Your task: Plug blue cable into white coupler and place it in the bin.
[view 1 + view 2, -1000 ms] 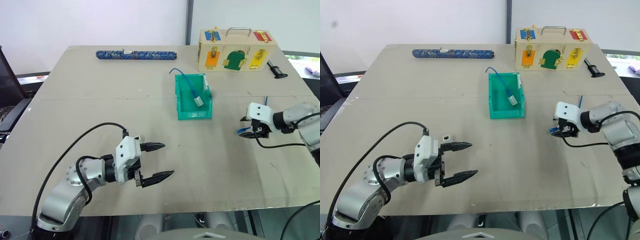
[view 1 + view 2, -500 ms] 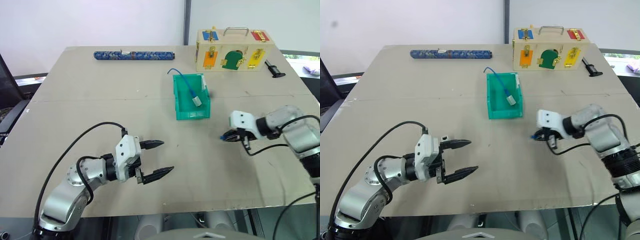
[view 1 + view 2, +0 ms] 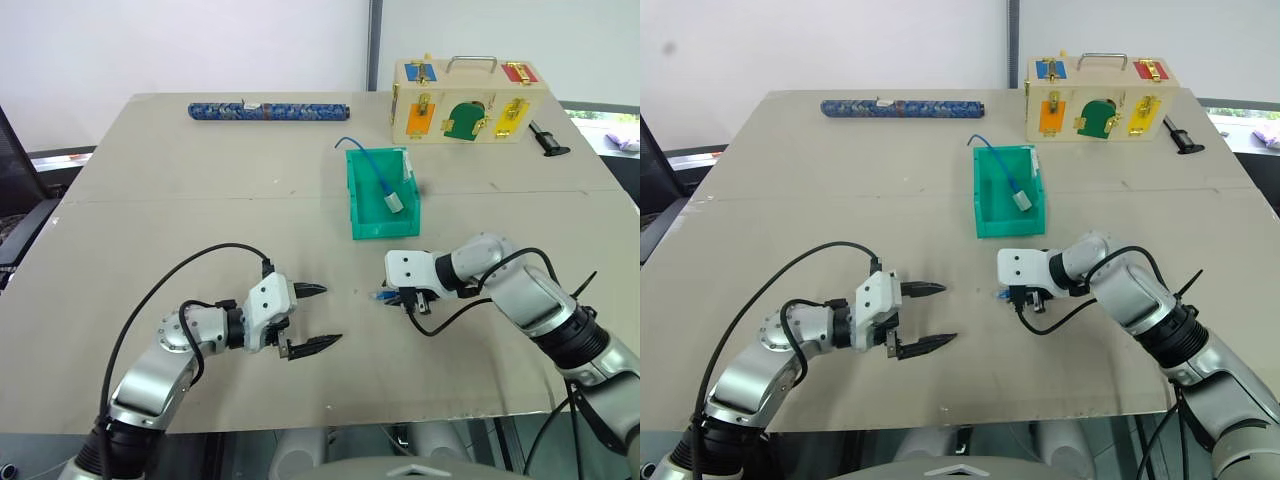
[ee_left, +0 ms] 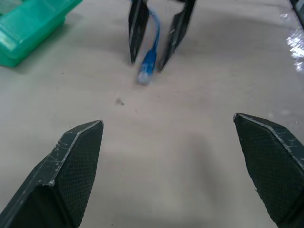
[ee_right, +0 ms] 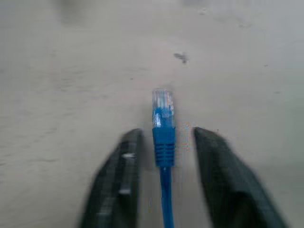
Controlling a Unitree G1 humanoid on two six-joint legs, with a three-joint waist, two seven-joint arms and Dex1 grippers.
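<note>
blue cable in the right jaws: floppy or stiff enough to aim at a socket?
The blue cable is thin, so probably light and floppy overall. Its short end past the right gripper juts straight, plug leading, so likely stiff enough there. The ribbed boot sits between parted jaws, so it may slip.

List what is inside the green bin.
Inside the bin lies a second blue cable ending in a pale grey-white block; its other end loops out over the back rim. The bin's front wall hides the floor just behind it, so anything there cannot be seen.
</note>
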